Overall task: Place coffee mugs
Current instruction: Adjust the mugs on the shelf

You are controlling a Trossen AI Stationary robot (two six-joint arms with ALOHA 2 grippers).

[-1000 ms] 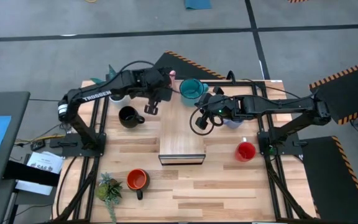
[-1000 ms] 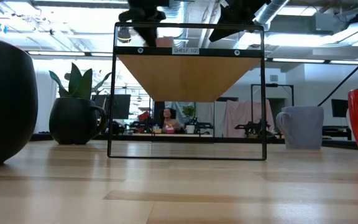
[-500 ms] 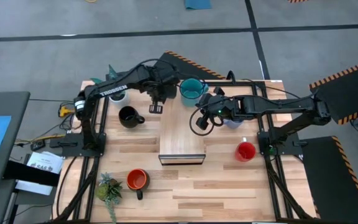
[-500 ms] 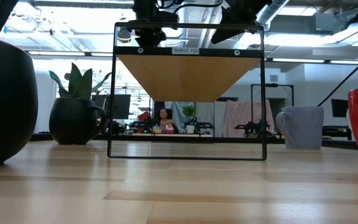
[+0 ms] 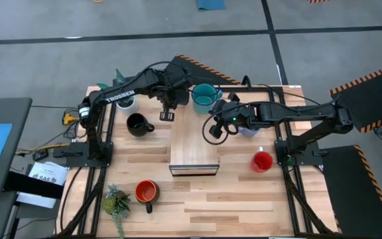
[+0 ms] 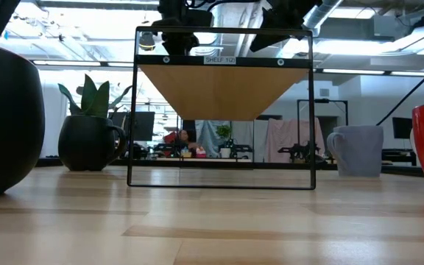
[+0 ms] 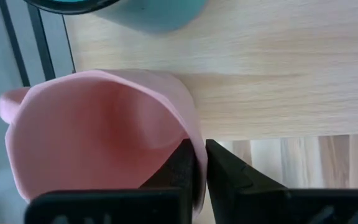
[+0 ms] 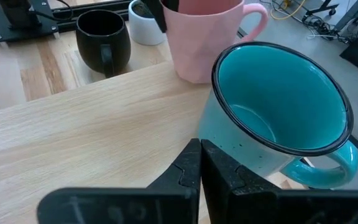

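Left jaws of mine are closed narrow on the rim of the pink mug (image 7: 104, 143), one finger inside the cup and one outside on the wall. Right jaws are shut together and hold nothing; they hover just beside the teal mug (image 8: 278, 106).

Both these mugs are on the wooden top of the shelf (image 5: 194, 143), at its far end, and they are very near to each other. I cannot tell if the pink one rests with its full weight or hangs a little in my grip.

I judge the mug as stiff, glossy ceramic, not heavy but slippery and easy to chip. A pinch on the rim wall is good, but the mug may swing or slide if I move quickly, so I should keep it upright. The handle is another place to take it.

The pink mug is close to the edge of the shelf top, with the frame bars just past it, so there is little room on that side. Toward the near end the wooden top is bare. Down on the worktop (image 5: 197, 199) stand the black mug (image 5: 136, 123) and a white pot (image 8: 145, 12), to avoid when my left arm goes back.
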